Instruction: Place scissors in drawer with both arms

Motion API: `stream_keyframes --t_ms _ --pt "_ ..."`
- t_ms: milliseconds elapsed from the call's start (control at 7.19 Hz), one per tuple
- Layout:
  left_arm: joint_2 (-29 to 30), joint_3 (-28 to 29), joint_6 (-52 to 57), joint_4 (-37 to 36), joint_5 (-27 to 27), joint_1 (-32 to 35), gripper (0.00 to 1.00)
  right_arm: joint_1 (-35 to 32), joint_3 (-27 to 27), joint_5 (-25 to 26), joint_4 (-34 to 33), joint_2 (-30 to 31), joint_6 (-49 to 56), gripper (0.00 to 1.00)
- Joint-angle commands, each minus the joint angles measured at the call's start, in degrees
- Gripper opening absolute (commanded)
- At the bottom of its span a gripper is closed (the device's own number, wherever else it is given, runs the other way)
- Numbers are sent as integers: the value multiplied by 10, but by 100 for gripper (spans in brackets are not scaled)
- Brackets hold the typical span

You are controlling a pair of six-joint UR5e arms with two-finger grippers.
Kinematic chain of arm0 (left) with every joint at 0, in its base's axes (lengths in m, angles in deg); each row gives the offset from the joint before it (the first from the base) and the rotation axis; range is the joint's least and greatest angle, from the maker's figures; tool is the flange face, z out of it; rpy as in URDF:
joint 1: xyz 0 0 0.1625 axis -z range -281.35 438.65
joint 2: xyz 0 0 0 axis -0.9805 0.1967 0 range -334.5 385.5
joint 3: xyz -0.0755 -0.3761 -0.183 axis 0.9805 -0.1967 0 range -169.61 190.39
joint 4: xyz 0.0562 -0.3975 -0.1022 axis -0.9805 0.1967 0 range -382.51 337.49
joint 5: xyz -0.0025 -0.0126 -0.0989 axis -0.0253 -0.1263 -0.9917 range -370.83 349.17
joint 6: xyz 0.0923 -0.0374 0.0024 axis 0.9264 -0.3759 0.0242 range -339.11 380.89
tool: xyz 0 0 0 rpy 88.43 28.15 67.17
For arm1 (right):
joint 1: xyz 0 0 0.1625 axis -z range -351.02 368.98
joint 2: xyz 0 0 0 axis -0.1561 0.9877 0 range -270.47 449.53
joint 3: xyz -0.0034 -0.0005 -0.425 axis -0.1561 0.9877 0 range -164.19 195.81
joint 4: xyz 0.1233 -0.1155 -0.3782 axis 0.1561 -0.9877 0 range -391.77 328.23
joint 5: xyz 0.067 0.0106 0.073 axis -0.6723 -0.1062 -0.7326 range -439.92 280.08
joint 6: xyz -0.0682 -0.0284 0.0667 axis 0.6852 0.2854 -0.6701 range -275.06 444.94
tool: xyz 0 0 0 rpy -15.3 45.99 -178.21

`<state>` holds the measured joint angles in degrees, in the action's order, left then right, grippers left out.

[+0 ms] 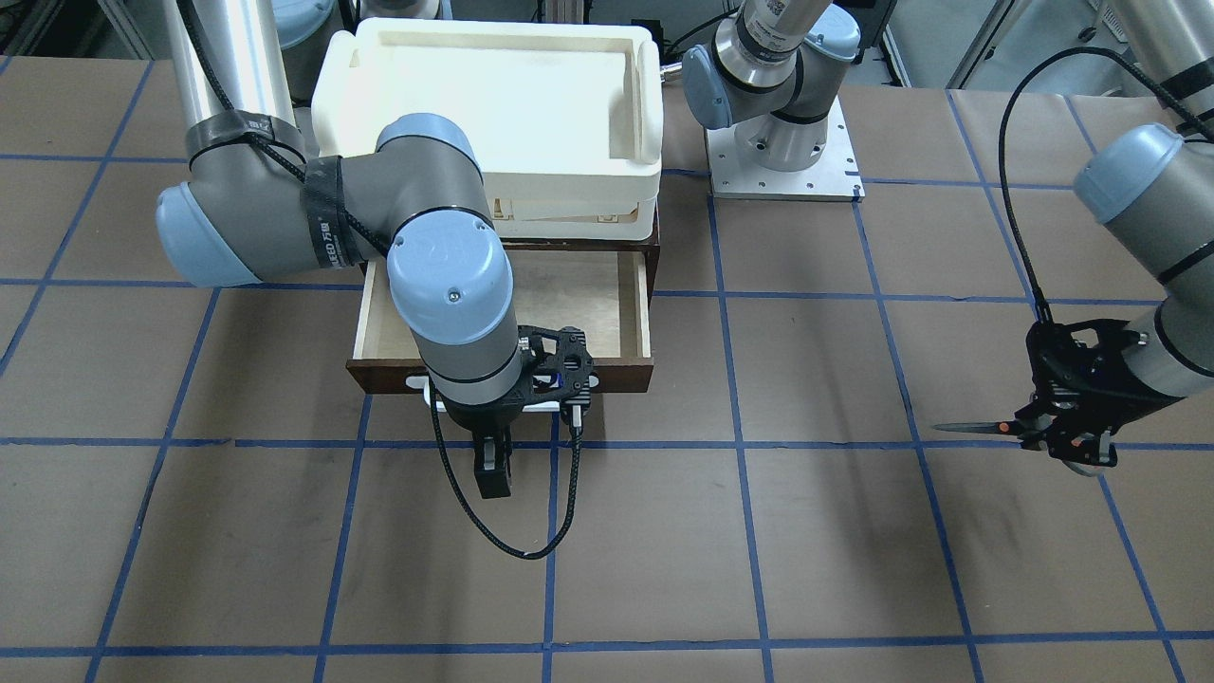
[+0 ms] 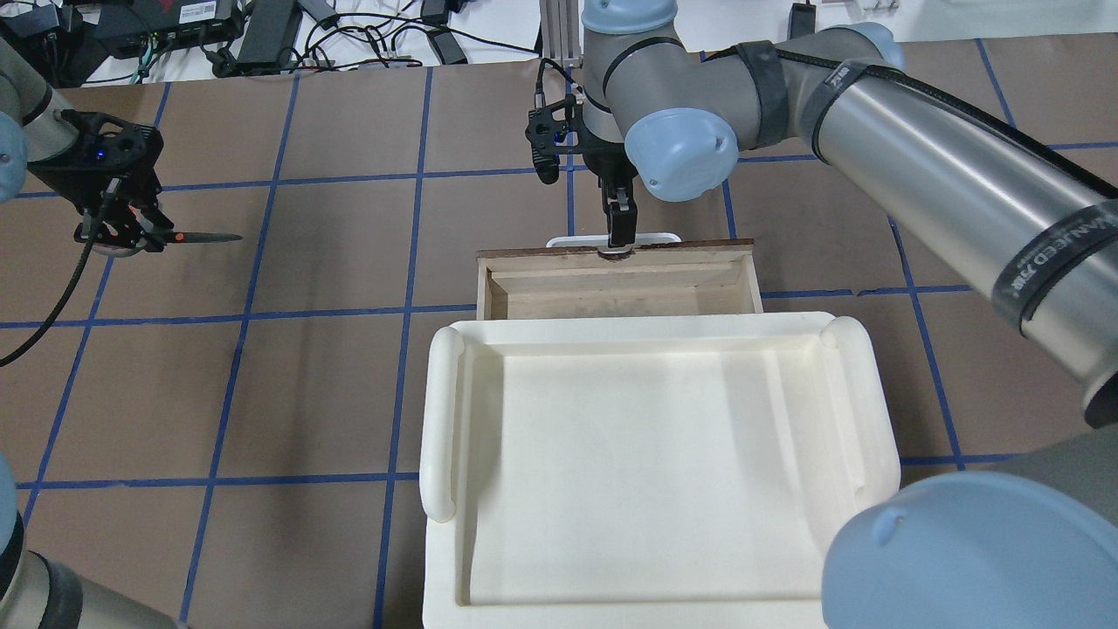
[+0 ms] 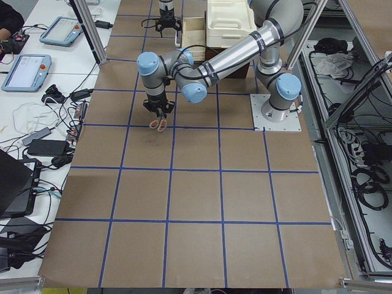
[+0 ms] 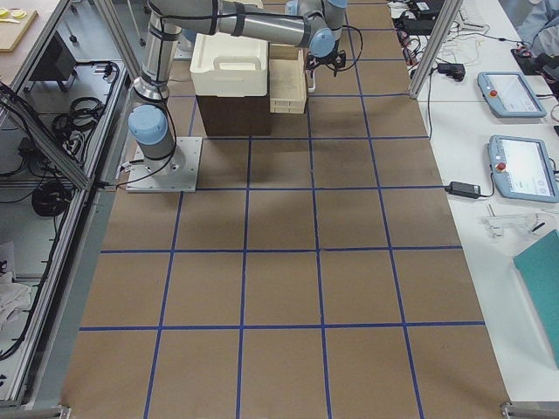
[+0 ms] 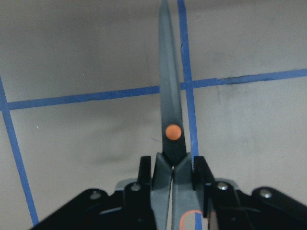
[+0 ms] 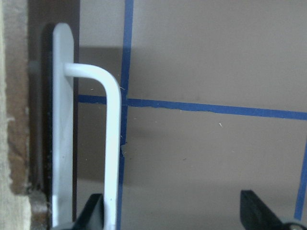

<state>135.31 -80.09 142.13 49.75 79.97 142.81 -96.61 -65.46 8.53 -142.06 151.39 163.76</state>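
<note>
The scissors [image 1: 986,428] are held by the handle end in my left gripper [image 1: 1062,441], blades level and pointing toward the drawer, above the table far to the drawer's side. They show with the orange pivot dot in the left wrist view [image 5: 171,120] and overhead [image 2: 205,237]. The drawer [image 1: 588,304] is pulled open, its pale interior empty. My right gripper [image 1: 493,470] hangs open just in front of the dark drawer front, and the white bar handle [image 6: 112,143] stands between its fingers, close to one finger [image 6: 93,213].
A white plastic tray [image 2: 655,472] sits on top of the dark cabinet above the drawer. The left arm's base plate [image 1: 785,161] is beside the cabinet. Brown paper with blue tape lines covers the table.
</note>
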Motion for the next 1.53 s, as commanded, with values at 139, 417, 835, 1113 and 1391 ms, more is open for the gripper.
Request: stream_keyframes --t_ms 139,417,835,1113,1391 --pt "3 0 -2 -4 0 0 0 9 16 -1 -2 -16 0 100" --pt "4 0 -2 -4 -1 1 0 10 30 -6 -2 -26 0 100" --pt "1 3 -8 -2 -1 11 0 10 31 -7 -1 -26 0 100" --pt "-6 13 -12 2 2 37 0 11 31 -11 2 -19 -13 100" --pt "-12 13 -13 28 -10 53 0 13 35 -17 5 2 -11 100"
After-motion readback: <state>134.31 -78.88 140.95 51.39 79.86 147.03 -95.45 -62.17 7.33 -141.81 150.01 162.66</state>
